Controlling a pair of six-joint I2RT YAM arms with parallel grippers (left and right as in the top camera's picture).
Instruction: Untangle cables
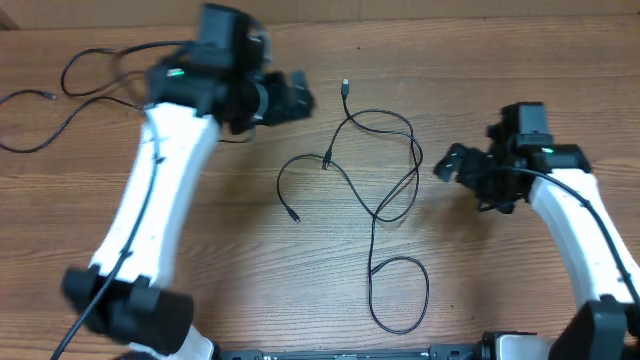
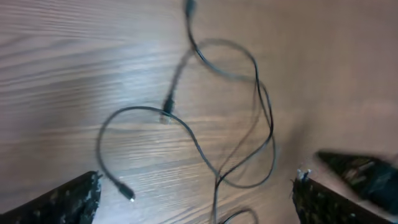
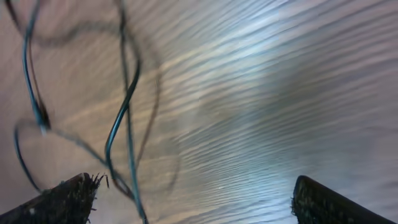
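Thin black cables (image 1: 385, 190) lie tangled in loops on the middle of the wooden table, with plug ends at the top (image 1: 345, 87), the middle (image 1: 326, 160) and lower left (image 1: 294, 215). They also show in the left wrist view (image 2: 205, 149) and the right wrist view (image 3: 121, 118). My left gripper (image 1: 298, 97) hangs open and empty above the table, up and left of the tangle. My right gripper (image 1: 452, 160) is open and empty just right of the tangle. Another thin black cable (image 1: 90, 70) lies apart at the far left.
The table (image 1: 480, 60) is wood-grained. The left arm's white link (image 1: 160, 190) crosses the left half of the table. The right arm (image 1: 580, 220) stands at the right edge.
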